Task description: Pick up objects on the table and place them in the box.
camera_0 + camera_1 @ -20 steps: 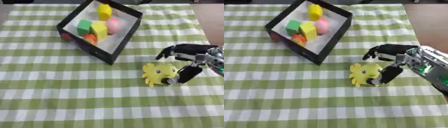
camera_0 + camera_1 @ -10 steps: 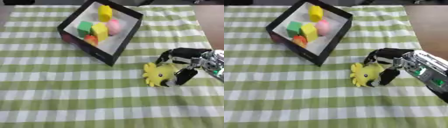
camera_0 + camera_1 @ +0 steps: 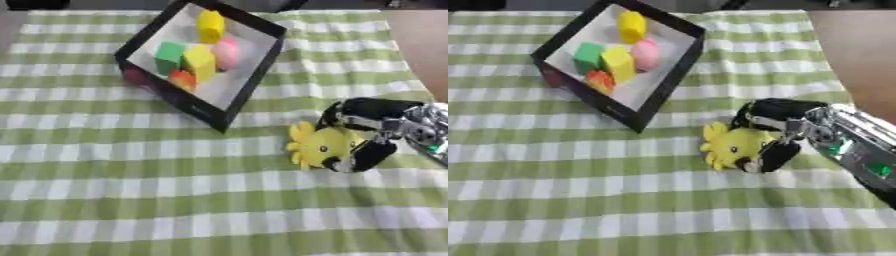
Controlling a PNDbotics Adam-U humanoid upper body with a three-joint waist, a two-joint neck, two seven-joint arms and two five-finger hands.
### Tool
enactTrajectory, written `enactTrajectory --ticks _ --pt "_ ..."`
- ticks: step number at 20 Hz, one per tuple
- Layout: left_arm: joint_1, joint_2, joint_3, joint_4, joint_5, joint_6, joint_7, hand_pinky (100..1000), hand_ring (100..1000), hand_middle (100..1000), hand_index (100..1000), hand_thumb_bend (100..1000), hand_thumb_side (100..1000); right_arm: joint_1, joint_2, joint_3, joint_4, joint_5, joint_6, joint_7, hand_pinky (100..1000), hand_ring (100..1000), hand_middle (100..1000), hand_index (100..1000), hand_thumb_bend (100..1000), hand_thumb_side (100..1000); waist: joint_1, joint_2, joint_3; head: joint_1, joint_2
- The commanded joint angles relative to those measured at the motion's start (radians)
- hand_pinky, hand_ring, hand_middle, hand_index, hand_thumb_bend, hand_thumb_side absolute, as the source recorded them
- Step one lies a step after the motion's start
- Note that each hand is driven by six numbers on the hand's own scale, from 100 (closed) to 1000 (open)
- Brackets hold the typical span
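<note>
Closing around the yellow toy point(image 3: 735, 144), my right hand point(image 3: 782, 131) now has its fingers point(image 3: 363, 106) curled over the toy's far side and its thumb point(image 3: 371, 156) tucked under the near edge, where a second ago the fingers were spread above and beside it. The toy lies on the green checked cloth point(image 3: 131, 200), just right of the near corner of the black box point(image 3: 254, 85), and it has barely moved as the hand came in. Whether the toy has left the cloth cannot be told; it appears to rest there. Inside the box sit a yellow piece point(image 3: 209, 26), a pink piece point(image 3: 226, 52), a green block point(image 3: 168, 57), a yellow block point(image 3: 199, 61) and an orange piece point(image 3: 182, 79). My judgement: the grasp is nearly made, so lifting and carrying to the box come next. My left hand is out of sight.
</note>
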Motion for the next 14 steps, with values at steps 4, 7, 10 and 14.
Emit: enactTrajectory --ticks 4,7,10,14 --pt "-0.011 0.013 0.001 -0.009 0.000 -0.001 0.000 856 797 788 820 413 609 0.007 -0.094 -0.058 -0.119 -0.073 0.045 0.017 816 771 666 711 100 102 0.007 -0.013 -0.006 0.003 -0.013" --pt "-0.010 0.013 0.001 -0.009 0.000 -0.001 0.000 856 798 788 820 412 609 0.012 -0.117 -0.086 -0.158 -0.096 0.064 0.026 816 773 674 717 100 100 0.006 -0.015 -0.008 0.003 -0.014" --pt "-0.009 0.015 0.002 -0.010 -0.001 -0.002 0.001 856 798 788 820 412 608 0.002 -0.129 -0.106 -0.168 -0.110 0.063 0.026 816 771 674 717 100 100 0.005 -0.018 -0.009 0.003 -0.016" --pt "-0.008 0.017 0.002 -0.010 -0.002 -0.002 0.001 855 799 789 820 412 608 -0.056 -0.129 -0.135 -0.170 -0.132 0.051 0.015 812 765 670 713 100 100 0.004 -0.023 -0.010 0.003 -0.016"
